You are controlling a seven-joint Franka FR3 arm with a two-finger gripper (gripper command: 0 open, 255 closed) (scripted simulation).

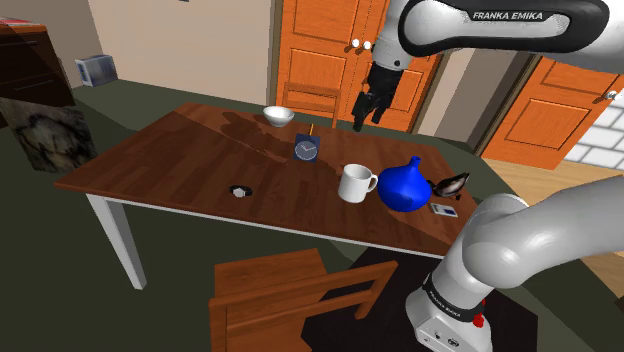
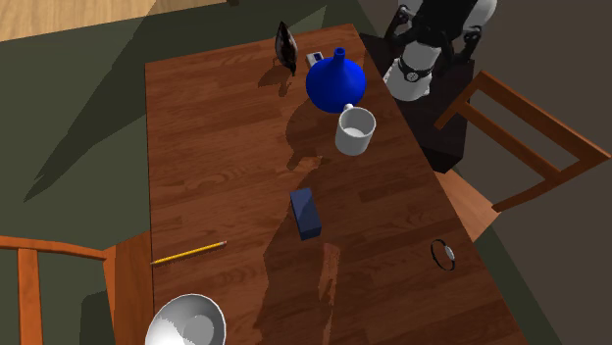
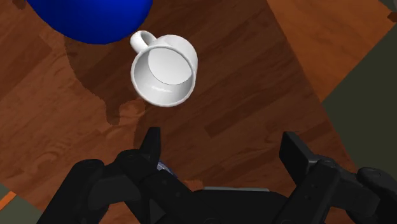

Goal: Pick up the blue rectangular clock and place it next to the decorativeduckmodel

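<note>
The blue clock [image 1: 306, 149], a thin rectangular slab, stands on edge near the middle of the glossy brown wood-grain bench [image 1: 170, 160], its long axis along the bench's length and its round dial facing the long edge on the stand's side. The dark duck model [image 1: 452, 184] sits well apart at the short end by the stand, beyond a smooth white mug [image 1: 355, 183] and a round blue vase [image 1: 405, 186]. The black gripper [image 1: 368, 108] hangs above the bench with its fingers spread and nothing between them.

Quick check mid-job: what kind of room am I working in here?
Probably a dining room in a house: a wooden table with wooden chairs drawn up to it, orange panelled doors behind, and a white mug and bowl on the tabletop.
</note>
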